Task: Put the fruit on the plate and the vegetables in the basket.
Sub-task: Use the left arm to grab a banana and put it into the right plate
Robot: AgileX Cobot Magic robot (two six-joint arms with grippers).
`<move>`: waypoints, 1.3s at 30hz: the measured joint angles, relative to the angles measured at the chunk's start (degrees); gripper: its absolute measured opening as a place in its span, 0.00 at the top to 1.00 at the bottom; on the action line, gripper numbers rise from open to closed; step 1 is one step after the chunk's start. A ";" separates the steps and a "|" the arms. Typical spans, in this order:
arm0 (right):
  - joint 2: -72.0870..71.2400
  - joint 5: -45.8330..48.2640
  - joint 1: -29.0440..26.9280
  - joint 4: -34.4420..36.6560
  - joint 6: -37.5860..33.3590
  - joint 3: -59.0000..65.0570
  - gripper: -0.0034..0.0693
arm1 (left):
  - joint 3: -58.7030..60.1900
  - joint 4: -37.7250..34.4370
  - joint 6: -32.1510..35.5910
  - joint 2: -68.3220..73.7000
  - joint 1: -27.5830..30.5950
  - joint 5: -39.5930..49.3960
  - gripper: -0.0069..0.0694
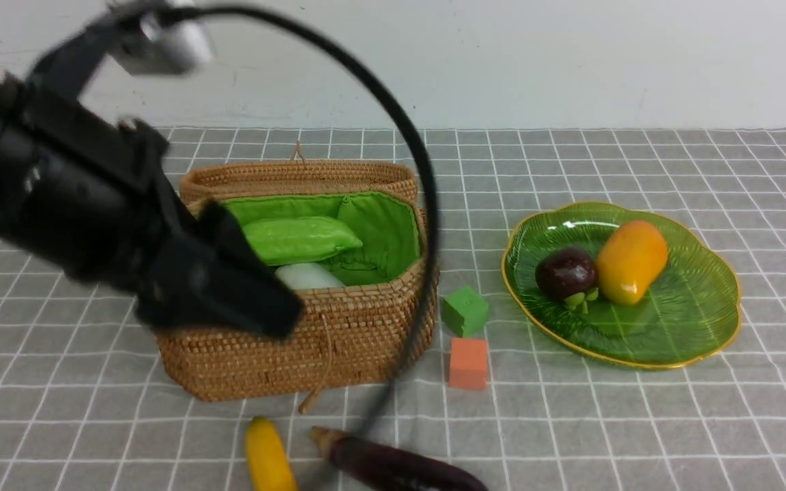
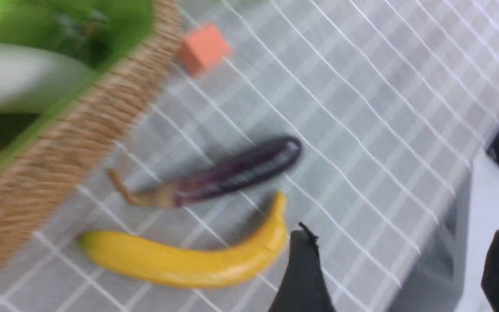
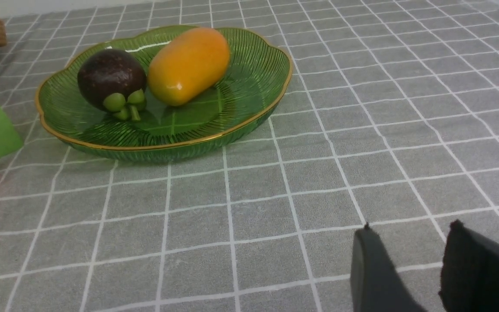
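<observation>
Mango [image 1: 630,262], mangosteen [image 1: 565,273] set on plate [image 1: 693,320]; gourd [image 1: 297,239], radish [image 1: 308,276] in basket [image 1: 284,354]. Banana [image 2: 180,260], eggplant [image 2: 236,171] unsorted before basket. Left gripper [image 2: 405,247] spread, empty, near banana: pickup judged next. Right gripper [image 3: 412,229] parted, empty.

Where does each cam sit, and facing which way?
Front: between the arms, facing forward over basket and plate; left arm shows, blurred.
Left wrist: on the left arm, looking down at banana and eggplant near the basket; open left gripper shows.
Right wrist: on the right arm, low, facing the plate with mango and mangosteen; open right gripper shows.
Shared: front and left wrist both show banana and eggplant.
</observation>
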 joint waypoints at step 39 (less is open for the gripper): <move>0.00 0.00 0.00 0.00 0.00 0.00 0.62 | 17.90 32.48 20.05 27.77 -22.85 -27.57 0.28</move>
